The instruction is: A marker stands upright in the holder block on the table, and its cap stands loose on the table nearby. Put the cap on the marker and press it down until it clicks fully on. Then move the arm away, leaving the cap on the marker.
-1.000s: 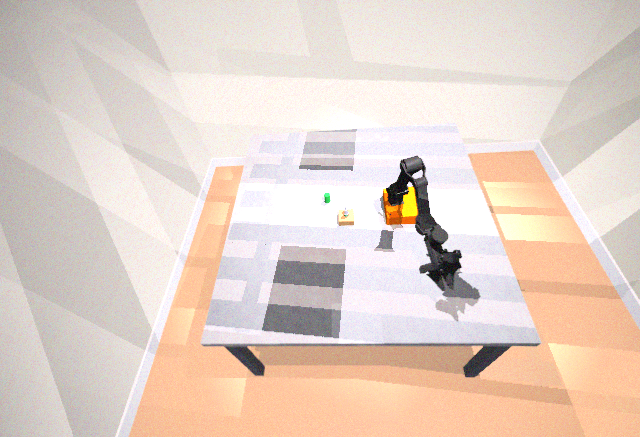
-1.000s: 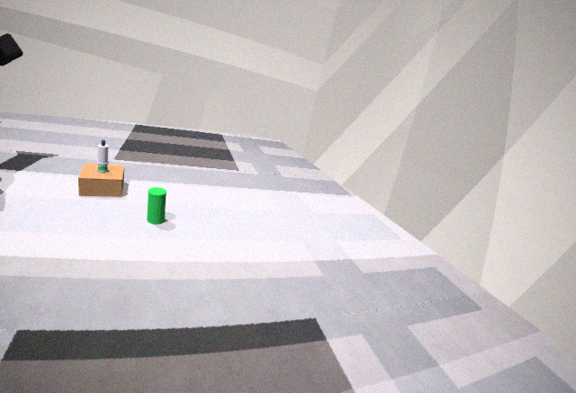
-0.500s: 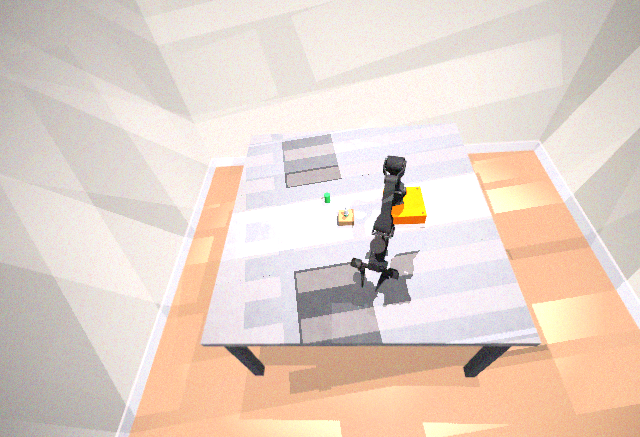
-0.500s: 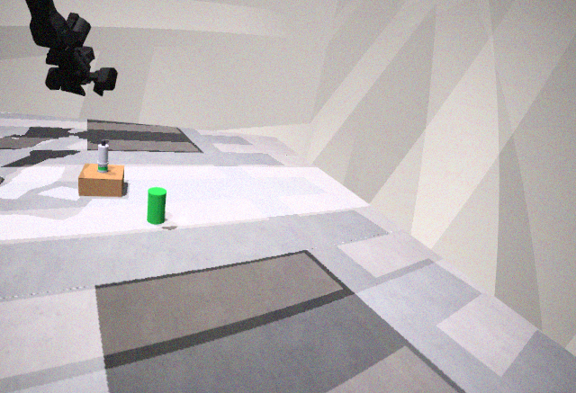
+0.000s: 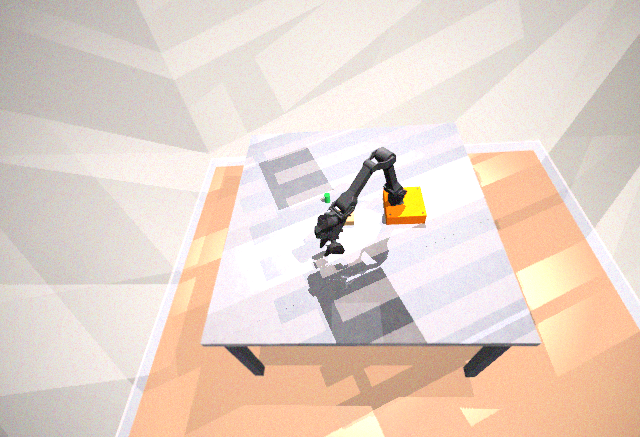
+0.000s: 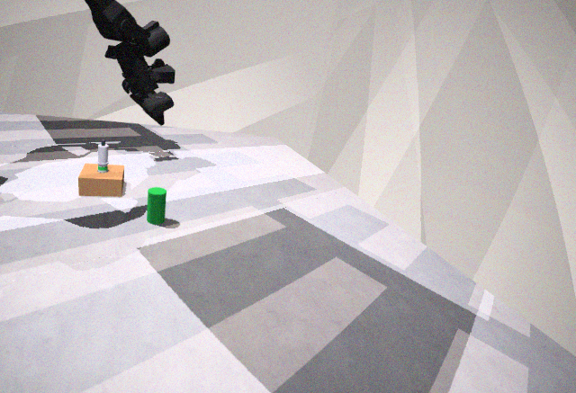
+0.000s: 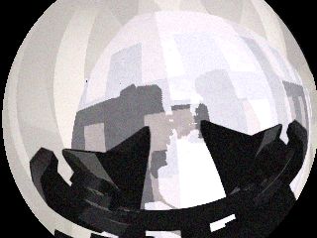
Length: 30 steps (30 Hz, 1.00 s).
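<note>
The green cap (image 5: 327,197) (image 6: 156,206) stands upright on the table (image 5: 248,318), apart from the holder block. The orange-brown holder block (image 5: 349,222) (image 6: 101,185) carries the upright marker (image 6: 103,154), grey-white with a dark bare tip and a green band low down. In the top view the arm hides the marker and much of the block. My gripper (image 5: 329,249) (image 6: 160,118) (image 7: 176,127) is partly open with nothing between its fingers. It hangs in the air, well above the table and away from the cap and marker. The wrist view shows neither of them.
The arm's yellow-orange base box (image 5: 413,206) stands to the right of the holder block in the top view. The arm reaches over the block from there. Dark shadow-like patches (image 5: 361,313) lie across the table's near part.
</note>
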Each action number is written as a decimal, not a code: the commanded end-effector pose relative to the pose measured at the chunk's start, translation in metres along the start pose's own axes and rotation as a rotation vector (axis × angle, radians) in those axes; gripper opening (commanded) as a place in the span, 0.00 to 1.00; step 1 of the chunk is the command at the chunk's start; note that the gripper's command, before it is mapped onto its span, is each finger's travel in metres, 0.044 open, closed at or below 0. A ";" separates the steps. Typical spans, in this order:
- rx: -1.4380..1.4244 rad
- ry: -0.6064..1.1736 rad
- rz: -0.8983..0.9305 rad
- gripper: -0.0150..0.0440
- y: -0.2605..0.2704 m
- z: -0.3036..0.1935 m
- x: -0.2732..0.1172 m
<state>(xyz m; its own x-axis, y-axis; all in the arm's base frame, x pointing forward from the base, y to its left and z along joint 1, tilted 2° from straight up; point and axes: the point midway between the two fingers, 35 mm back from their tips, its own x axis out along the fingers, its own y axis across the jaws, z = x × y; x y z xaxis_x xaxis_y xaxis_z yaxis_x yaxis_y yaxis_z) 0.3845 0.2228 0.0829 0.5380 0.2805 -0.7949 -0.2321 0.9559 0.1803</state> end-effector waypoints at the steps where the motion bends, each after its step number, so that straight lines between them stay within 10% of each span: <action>1: 0.272 0.048 -0.122 0.68 -0.067 0.009 -0.014; 17: 1.565 0.235 -0.619 0.68 -0.302 -0.055 -0.142; 30: 1.623 0.240 -0.639 0.68 -0.317 -0.081 -0.123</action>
<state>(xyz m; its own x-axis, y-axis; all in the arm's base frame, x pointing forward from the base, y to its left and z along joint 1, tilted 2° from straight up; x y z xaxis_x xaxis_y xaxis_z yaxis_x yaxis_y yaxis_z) 0.3286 -0.1215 0.0973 0.0764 -0.0249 -0.9968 0.9948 0.0689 0.0746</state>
